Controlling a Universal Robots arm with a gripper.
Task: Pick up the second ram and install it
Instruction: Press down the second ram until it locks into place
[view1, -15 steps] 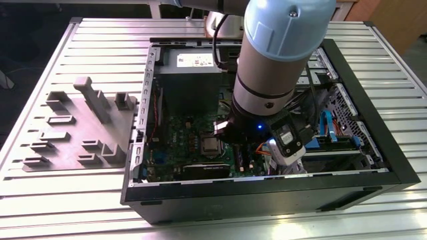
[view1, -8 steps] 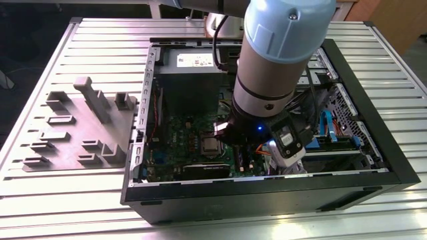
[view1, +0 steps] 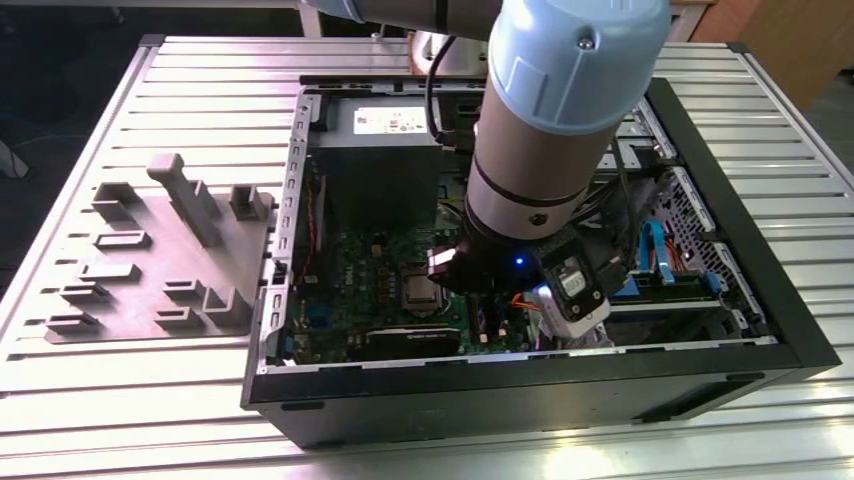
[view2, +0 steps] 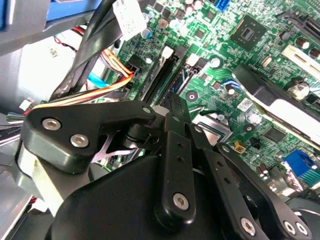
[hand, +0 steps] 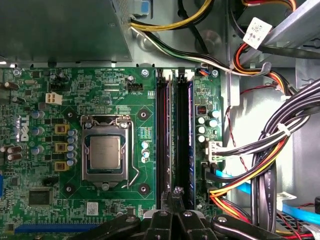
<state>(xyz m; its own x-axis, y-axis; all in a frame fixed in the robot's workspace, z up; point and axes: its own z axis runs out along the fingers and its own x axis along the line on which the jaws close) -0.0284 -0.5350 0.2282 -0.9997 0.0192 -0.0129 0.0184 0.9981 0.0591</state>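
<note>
second ram (hand: 190, 142) sits upright in a black memory slot on the green motherboard (hand: 115, 90), just beside the cpu socket (hand: 106, 152), with another slot (hand: 163, 140) between them. the gripper (hand: 175, 196) hangs low over the near end of those slots, its black fingers (view2: 175, 120) drawn together to a narrow tip; whether they pinch anything i cannot tell. in the exterior view the arm (view1: 567, 120) reaches down into the open computer case (view1: 747, 300), with a grey fixture (view1: 167, 250) right beside the case on the table (view1: 134, 400).
</note>
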